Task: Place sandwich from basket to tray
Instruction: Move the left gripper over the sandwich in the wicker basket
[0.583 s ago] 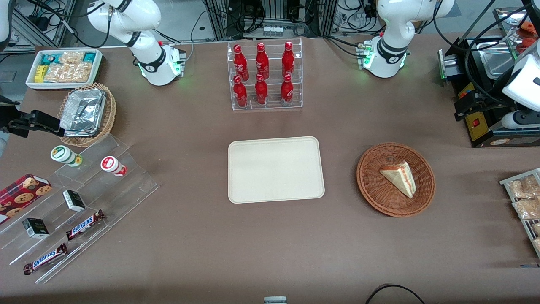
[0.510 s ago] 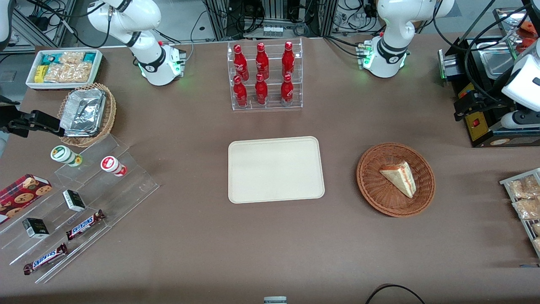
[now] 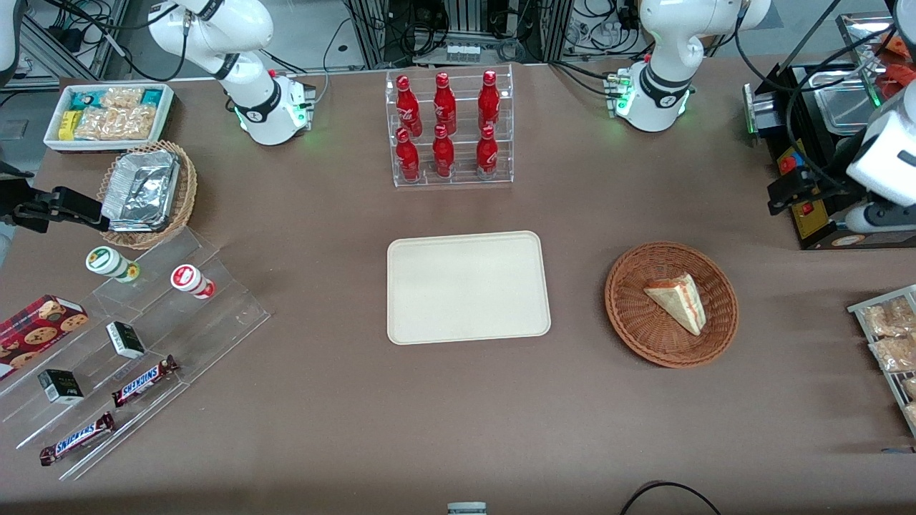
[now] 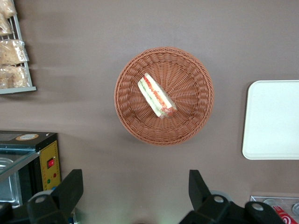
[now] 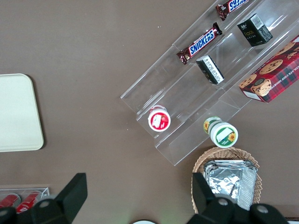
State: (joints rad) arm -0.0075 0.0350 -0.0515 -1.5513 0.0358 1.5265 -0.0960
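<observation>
Nearest the front camera, toward the parked arm's end of the table, two Snickers bars lie on the lower steps of a clear acrylic stepped stand, with two small dark boxes on the steps above them. A red cookie box sits at the stand's outer end. Two capped cups, one with a red lid and one with a green lid, lie on the upper steps.

At mid-table rests the tray, cream-beige, flat on the table with nothing on it. Beside it, toward the working arm's end and apart from it, stands the basket, a round reddish-brown wicker bowl. The sandwich lies inside the basket, a pale triangular wedge; the wrist view shows its red and green filling at the cut edge. Nothing touches it.

At the table edge toward the working arm's end, a rack of clear-bagged snacks is partly in frame.

The left arm's pincer hangs high above the table, over bare table beside the basket, its two fingers spread wide with nothing between them. It is well apart from the sandwich.

Farther from the camera, a tan wicker basket of foil containers sits near the stepped stand. Farther still, a clear rack holds six red bottles, and a white bin of snack packets stands at the parked arm's end.
</observation>
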